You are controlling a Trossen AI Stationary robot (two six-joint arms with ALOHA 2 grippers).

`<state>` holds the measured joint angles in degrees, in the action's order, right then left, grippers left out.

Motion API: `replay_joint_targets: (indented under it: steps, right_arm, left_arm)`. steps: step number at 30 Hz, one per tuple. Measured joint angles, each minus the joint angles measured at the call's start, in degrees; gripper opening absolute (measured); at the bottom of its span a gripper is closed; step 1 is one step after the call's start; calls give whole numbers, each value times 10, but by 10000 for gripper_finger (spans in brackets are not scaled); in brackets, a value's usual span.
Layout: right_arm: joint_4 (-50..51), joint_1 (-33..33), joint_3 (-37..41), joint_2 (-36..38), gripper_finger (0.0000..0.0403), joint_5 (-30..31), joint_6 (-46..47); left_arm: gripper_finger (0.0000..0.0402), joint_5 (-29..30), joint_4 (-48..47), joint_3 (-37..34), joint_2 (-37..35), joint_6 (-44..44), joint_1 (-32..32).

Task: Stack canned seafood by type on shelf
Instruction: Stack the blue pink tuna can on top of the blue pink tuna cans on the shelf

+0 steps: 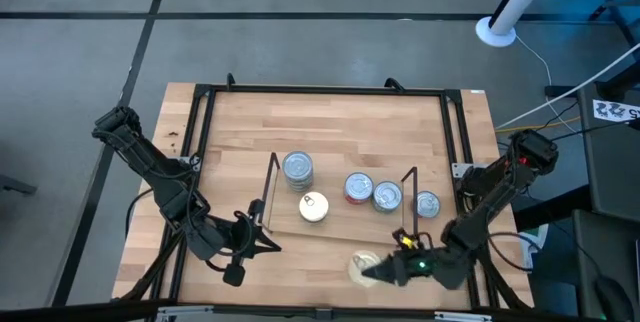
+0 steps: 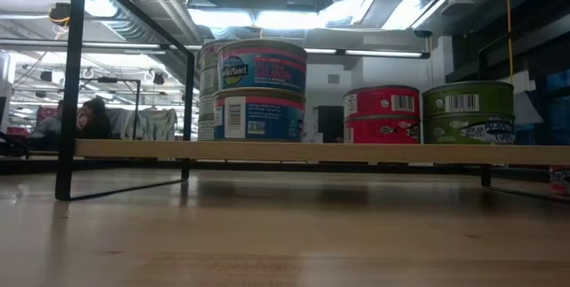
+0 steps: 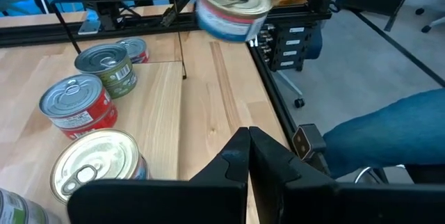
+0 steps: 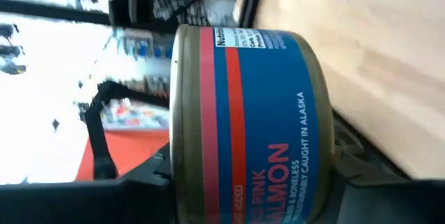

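My right hand [image 1: 385, 274] is closed on a salmon tin [image 4: 243, 126], lifted off the surface near its front edge. The shelf [image 1: 340, 224] lies just ahead of that hand. I judge this the carry step: next I must bring the tin over the matching salmon stack [image 1: 298, 170] and lower it squarely. My left hand [image 3: 249, 156], fully closed and empty, waits beside the shelf.

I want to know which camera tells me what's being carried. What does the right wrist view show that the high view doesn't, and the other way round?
Only the right wrist view shows the held tin's blue and red label reading pink salmon. Only the high view shows the whole shelf, the tins standing on it, and the left pincer, shut and empty beside the shelf's end. Both show the right pincer gripping that one tin, off the shelf near the table's front edge.
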<state>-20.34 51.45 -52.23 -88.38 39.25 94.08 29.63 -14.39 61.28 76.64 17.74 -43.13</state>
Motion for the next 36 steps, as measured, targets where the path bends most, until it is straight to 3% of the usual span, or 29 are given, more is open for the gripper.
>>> replay_joint_targets:
  steps: [9, 17, 26, 30, 36]
  right_arm:
    - [-65, -66, -20, 0, 195, -68, -76]
    - [-65, -119, -56, 0, 180, -75, -163]
    - [-68, -210, -57, -45, 198, -187, -165]
    - [-65, -241, -57, -72, 180, -197, -160]
    - [-65, -282, -57, -75, 183, -220, -157]
  left_arm:
    - [3, 0, 0, 0, 0, 10, 0]
    - [3, 0, 0, 0, 0, 10, 0]
    - [3, 0, 1, 0, 0, 2, 9]
    - [3, 0, 3, 0, 0, 2, 13]
    - [3, 5, 5, 0, 0, -13, 13]
